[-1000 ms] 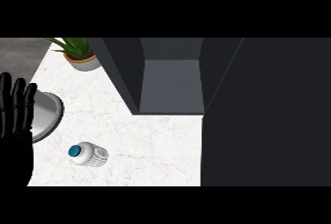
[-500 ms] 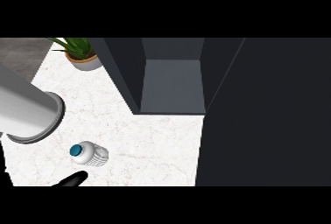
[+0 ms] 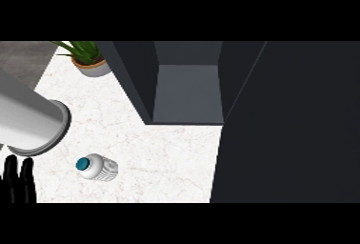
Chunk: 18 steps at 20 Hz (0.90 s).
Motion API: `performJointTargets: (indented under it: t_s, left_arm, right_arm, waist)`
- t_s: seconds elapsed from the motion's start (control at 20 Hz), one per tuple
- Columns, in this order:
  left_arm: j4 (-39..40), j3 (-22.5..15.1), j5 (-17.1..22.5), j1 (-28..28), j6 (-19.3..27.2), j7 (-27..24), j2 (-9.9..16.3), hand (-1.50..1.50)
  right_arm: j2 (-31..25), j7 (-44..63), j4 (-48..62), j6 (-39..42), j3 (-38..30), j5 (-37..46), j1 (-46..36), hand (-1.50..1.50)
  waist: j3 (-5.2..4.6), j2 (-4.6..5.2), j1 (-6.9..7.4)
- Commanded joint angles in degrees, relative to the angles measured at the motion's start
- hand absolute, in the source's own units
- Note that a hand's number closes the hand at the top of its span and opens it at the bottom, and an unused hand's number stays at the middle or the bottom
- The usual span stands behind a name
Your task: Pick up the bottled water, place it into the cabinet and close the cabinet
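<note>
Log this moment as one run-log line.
stage: pre-grasp | bottled water: on counter, untouched | cabinet: open | left robot hand: open, beside bottle | right: unseen

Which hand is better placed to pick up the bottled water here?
Left. The left hand shows at the view's lower left, fingers straight, just beside the bottled water on the counter. The right hand is not in view, so its position cannot be judged.

White marbled table (image 3: 175,157). Bottled water (image 3: 97,167) stands on it, teal cap up, just right of black fingers (image 3: 20,178) at lower left edge, apart from them. Potted plant (image 3: 88,59) far above fingers, at table's back. Dark open cabinet (image 3: 186,90) up and right of fingers.
</note>
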Motion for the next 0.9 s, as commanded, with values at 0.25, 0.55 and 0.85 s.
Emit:
performJointTargets:
  t_s: [0.25,0.55,0.85]
  left_arm:
    - [-9.8,-9.1,-12.0,6.5,4.3,1.2,1.9,-1.5]
    - [-9.3,-9.3,-13.5,8.7,6.7,1.7,4.0,-1.5]
    - [-7.3,-9.3,-10.4,10.7,8.2,-1.9,7.0,-1.5]
  right_arm:
    - [1.7,4.6,-2.7,-3.7,6.5,5.8,-1.5,-1.5]
    - [0.1,4.5,-5.7,-4.8,7.8,5.8,1.4,-1.5]
    - [-0.4,5.8,-6.2,-7.6,12.5,9.3,1.0,-1.5]
  waist:
    - [-0.02,0.02,0.39]
    - [0.05,-0.02,-0.32]
    - [-0.09,-0.11,-0.36]
